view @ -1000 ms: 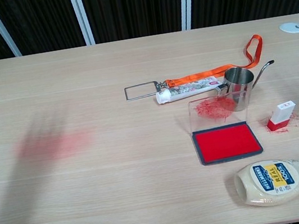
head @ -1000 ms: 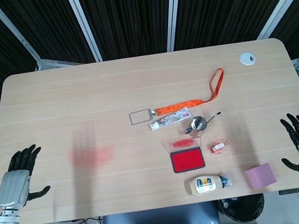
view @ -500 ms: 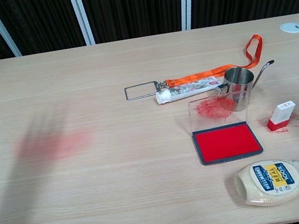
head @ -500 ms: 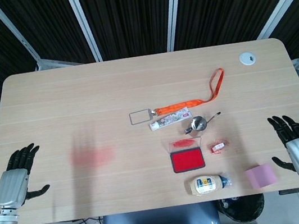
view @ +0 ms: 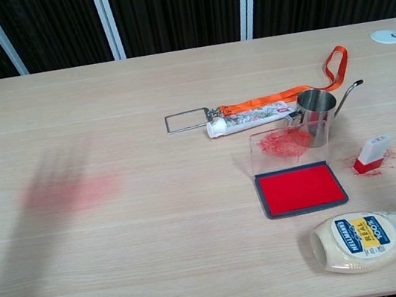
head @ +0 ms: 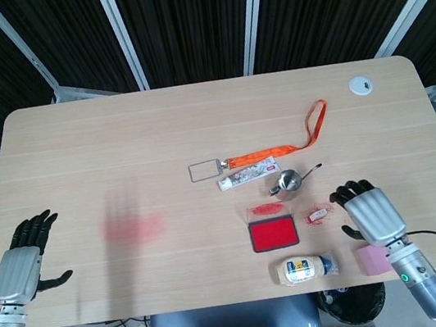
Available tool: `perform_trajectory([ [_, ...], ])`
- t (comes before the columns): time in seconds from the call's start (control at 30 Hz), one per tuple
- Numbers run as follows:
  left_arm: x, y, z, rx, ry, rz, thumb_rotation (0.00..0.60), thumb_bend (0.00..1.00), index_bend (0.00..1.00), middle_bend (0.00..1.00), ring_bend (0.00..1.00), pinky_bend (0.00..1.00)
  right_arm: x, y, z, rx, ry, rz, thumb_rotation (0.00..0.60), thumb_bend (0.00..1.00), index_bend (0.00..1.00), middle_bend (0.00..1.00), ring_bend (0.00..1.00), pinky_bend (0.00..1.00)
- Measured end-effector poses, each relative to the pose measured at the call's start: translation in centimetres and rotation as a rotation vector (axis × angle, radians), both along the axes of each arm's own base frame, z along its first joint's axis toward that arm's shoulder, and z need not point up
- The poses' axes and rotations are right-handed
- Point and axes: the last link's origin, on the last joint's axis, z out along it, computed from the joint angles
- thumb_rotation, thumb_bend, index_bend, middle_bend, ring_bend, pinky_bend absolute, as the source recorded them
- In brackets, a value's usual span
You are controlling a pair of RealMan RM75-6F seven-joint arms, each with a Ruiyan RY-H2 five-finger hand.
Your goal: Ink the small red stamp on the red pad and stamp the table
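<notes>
My right hand [head: 370, 214] hangs over the near right part of the table [head: 114, 138], fingers spread and gripping nothing, just right of the small red stamp [head: 319, 215]. The stamp rests on the table among red ink smears, right of the red pad [head: 273, 233], whose clear lid stands up at its far edge. My left hand [head: 21, 269] sits at the near left edge, fingers apart and empty. A mayonnaise bottle [view: 374, 238] lies near the pad.

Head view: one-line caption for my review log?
Right hand open beside the small red stamp, red pad uncovered; left hand idle.
</notes>
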Motion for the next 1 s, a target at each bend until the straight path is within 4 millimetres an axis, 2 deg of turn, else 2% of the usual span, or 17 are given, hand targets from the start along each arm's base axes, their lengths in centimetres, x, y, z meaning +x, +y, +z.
perform_trajectory([
  [0.13, 0.0, 0.0, -0.1, -0.008, -0.003, 0.006, 0.600, 0.00, 0.00, 0.00, 0.00, 0.00, 0.5, -1.0, -1.9, 0.031, 0.004, -0.010, 0.600, 0.28, 0.43, 0.40, 0.32, 0.36],
  [0.3, 0.0, 0.0, -0.1, -0.013, -0.008, 0.014, 0.600, 0.00, 0.00, 0.00, 0.00, 0.00, 0.1, -2.0, -3.7, 0.048, 0.013, -0.042, 0.600, 0.29, 0.45, 0.40, 0.32, 0.36],
  [1.0, 0.0, 0.2, -0.2, -0.037, -0.022, 0.030, 0.600, 0.00, 0.00, 0.00, 0.00, 0.00, -1.7, -3.8, -7.3, 0.089, 0.023, -0.119, 0.600, 0.31, 0.47, 0.40, 0.32, 0.36],
])
